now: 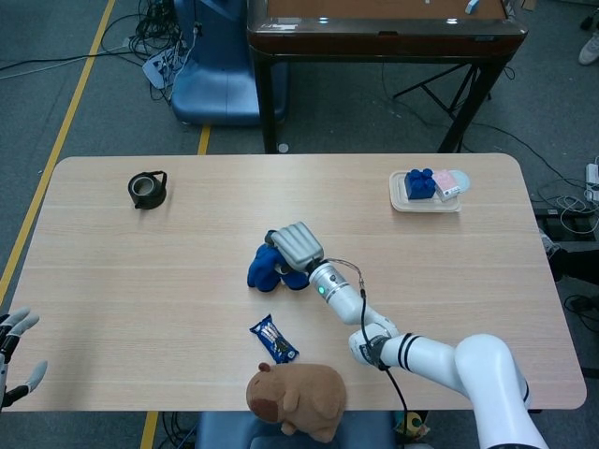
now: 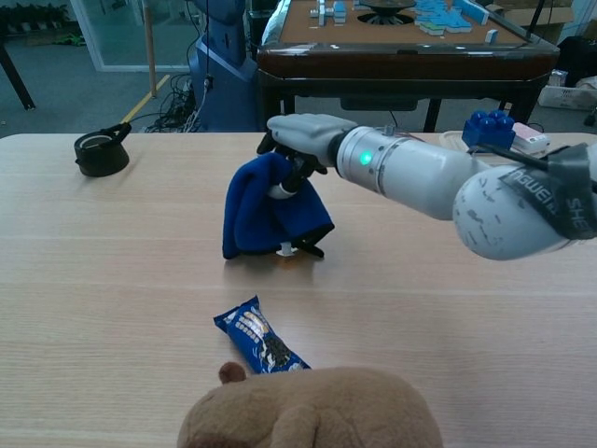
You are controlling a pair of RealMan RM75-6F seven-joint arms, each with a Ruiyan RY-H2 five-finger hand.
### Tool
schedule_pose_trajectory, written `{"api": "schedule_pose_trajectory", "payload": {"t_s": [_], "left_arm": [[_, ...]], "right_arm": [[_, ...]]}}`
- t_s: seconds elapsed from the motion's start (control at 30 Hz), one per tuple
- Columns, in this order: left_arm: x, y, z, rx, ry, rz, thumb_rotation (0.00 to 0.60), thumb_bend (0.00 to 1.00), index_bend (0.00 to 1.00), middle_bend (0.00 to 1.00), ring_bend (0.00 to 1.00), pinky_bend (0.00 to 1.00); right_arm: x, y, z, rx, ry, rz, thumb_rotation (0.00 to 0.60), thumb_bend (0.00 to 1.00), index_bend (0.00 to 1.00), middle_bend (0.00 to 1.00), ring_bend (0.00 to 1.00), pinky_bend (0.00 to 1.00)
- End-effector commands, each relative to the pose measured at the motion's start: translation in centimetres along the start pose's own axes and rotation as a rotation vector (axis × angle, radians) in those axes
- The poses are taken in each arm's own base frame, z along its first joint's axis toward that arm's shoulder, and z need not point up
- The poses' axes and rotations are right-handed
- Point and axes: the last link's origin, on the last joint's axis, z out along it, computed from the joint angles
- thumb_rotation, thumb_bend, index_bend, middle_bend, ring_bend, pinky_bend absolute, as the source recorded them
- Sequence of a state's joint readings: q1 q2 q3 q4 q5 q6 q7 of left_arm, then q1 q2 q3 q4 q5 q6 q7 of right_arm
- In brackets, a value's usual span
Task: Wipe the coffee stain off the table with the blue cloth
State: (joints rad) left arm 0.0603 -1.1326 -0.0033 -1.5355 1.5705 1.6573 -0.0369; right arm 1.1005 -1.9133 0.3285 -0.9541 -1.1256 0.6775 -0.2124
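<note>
My right hand (image 1: pixel 295 245) (image 2: pixel 300 136) grips the bunched blue cloth (image 1: pixel 270 266) (image 2: pixel 266 208) from above near the middle of the table. The cloth hangs down and its lower edge touches the tabletop. The coffee stain is almost wholly hidden under the cloth; only a pale sliver (image 2: pixel 286 252) shows at the cloth's lower edge in the chest view. My left hand (image 1: pixel 13 354) is at the lower left edge of the head view, off the table, fingers spread and holding nothing.
A blue snack packet (image 1: pixel 273 339) (image 2: pixel 259 336) and a brown plush toy (image 1: pixel 298 397) (image 2: pixel 312 411) lie near the front edge. A black lid with a handle (image 1: pixel 147 189) (image 2: pixel 100 152) sits far left. A white tray (image 1: pixel 401 198) with blue blocks stands at the back right.
</note>
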Motion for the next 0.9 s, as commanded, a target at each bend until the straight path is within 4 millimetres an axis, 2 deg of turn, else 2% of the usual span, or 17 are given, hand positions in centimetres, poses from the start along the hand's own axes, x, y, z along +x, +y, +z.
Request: {"api": "schedule_pose_trajectory", "payload": {"t_s": [0.03, 0.2, 0.4, 0.63, 0.9], "left_arm": [[0.0, 0.0, 0.0, 0.002, -0.001, 0.000, 0.600, 0.27, 0.21, 0.16, 0.12, 0.07], [0.0, -0.1, -0.1, 0.002, -0.002, -0.001, 0.600, 0.27, 0.21, 0.16, 0.12, 0.07], [0.0, -0.2, -0.2, 0.004, -0.002, -0.002, 0.600, 0.27, 0.21, 0.16, 0.12, 0.07], [-0.1, 0.0, -0.2, -0.002, -0.005, -0.001, 0.600, 0.27, 0.21, 0.16, 0.12, 0.07], [-0.3, 0.2, 0.0, -0.011, -0.012, 0.001, 0.600, 0.27, 0.21, 0.16, 0.12, 0.07]], "right_arm": [[-1.4, -1.7, 0.8, 0.031, -0.039, -0.050, 0.600, 0.62, 0.70, 0.66, 0.61, 0.76], [-3.7, -3.2, 1.3, 0.064, -0.093, -0.145, 0.600, 0.62, 0.70, 0.66, 0.61, 0.76], [-5.6, -2.7, 1.4, 0.058, -0.139, -0.227, 0.600, 0.61, 0.70, 0.66, 0.61, 0.76], [-5.9, -0.8, 1.1, 0.012, -0.135, -0.242, 0.600, 0.61, 0.70, 0.66, 0.61, 0.76], [-5.1, 3.1, 0.8, -0.081, -0.132, -0.279, 0.600, 0.61, 0.70, 0.66, 0.61, 0.76]]}}
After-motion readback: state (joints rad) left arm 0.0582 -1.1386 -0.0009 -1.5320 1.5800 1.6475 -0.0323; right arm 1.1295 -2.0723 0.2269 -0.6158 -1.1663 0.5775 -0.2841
